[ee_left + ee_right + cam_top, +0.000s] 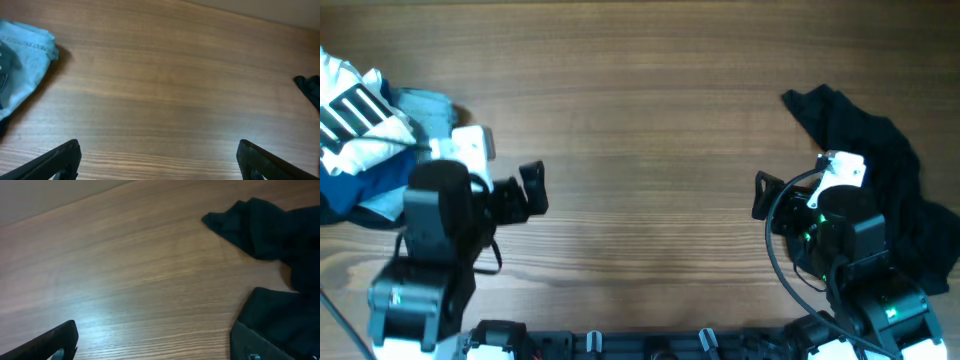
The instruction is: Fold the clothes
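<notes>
Nothing is folded yet: the crumpled white black-barred cloth shirt (360,122) lies heaped at the tabletop (650,110) left edge. The left tool (533,188) and right tool (761,196) both gape wide, empty.

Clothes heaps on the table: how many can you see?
2. A white-and-blue heap at the left edge of the table; a black heap on the right side. Pieces may be hidden inside either.

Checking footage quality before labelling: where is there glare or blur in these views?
Right wrist: a pale glare patch on the table at lower left; black cloth shows little detail. Left wrist: soft throughout, fingers blurred at the bottom edge. Overhead: evenly lit, no strong glare.
</notes>
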You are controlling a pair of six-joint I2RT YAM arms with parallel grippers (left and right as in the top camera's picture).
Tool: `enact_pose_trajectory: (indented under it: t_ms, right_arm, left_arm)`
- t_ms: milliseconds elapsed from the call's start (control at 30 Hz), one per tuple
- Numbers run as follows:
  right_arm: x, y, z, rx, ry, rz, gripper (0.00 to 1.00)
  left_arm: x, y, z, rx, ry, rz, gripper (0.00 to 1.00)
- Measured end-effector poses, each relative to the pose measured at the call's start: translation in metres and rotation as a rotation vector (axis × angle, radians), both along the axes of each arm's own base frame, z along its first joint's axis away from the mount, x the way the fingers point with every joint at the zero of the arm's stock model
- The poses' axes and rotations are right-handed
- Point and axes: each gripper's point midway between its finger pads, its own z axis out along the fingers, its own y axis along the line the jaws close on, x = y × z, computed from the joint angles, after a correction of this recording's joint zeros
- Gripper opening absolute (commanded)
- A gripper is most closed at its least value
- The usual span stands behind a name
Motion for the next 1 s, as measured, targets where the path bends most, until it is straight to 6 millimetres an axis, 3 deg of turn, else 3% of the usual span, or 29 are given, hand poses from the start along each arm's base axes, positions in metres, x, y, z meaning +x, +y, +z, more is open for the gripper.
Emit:
enact_pose_trajectory:
  t_ms: [133, 400, 533, 667, 900, 1000]
  right_arm:
    - [0.004, -0.001, -0.007, -0.008, 0.027, -0.018, 1.0]
    - [0.017, 0.003, -0.048, -0.068, 0.195, -0.02, 0.99]
    - [0.015, -0.006, -0.043, -0.062, 0.179, -0.05, 1.0]
    - [0.007, -0.012, -0.016, -0.08, -0.042, 0.023, 1.0]
    - [-0.007, -0.014, -0.026, -0.138, -0.47, 0.168, 1.0]
    - [-0.004, -0.014, -0.014, -0.16, -0.661, 0.167, 1.0]
  left_arm:
    - [-0.017, 0.003, 0.004, -0.001, -0.026, 0.002, 1.0]
    - [-0.017, 0.003, 0.004, -0.001, -0.026, 0.003, 1.0]
    - [-0.017, 0.003, 0.004, 0.001, -0.026, 0.005, 1.0]
    - [-0.018, 0.003, 0.004, 0.001, -0.025, 0.005, 1.0]
    - [-0.018, 0.004, 0.003, 0.003, -0.023, 0.008, 1.0]
    - [-0.017, 0.004, 0.003, 0.003, -0.024, 0.007, 1.0]
